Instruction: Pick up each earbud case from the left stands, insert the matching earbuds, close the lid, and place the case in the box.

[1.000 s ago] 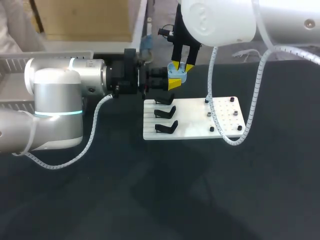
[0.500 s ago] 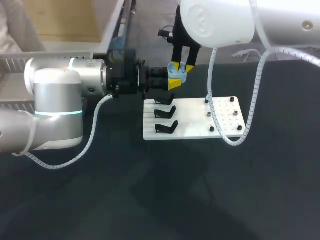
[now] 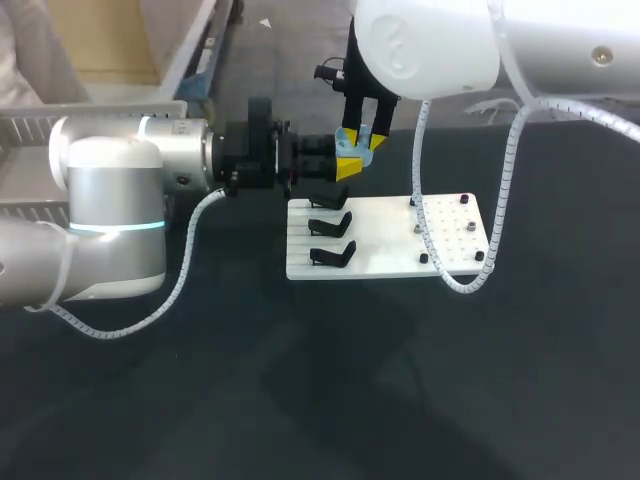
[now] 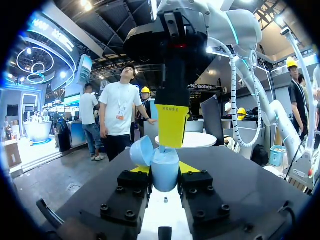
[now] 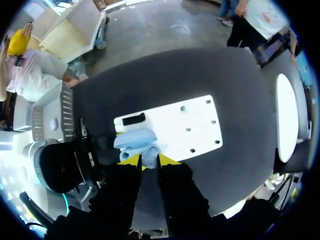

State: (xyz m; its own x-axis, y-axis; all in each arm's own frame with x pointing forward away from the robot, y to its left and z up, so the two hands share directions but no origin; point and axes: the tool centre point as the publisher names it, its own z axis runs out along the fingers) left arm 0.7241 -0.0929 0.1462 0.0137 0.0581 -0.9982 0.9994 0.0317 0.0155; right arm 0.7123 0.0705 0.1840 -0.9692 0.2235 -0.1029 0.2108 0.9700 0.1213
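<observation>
The left gripper (image 4: 164,169) clamps the light-blue earbud case (image 4: 165,175), lid open, above the white board's (image 3: 390,252) far edge. The right gripper (image 3: 364,137) hangs directly over it; its fingers are closed on something. Print on its yellow tip is unreadable.

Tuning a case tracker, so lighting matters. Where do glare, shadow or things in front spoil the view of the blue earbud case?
Head view: the earbud case is half hidden between the left gripper and the right gripper; no glare. Left wrist view: evenly lit, no shadow on it, the right gripper just above. Right wrist view: evenly lit, the white board bright beside it.
</observation>
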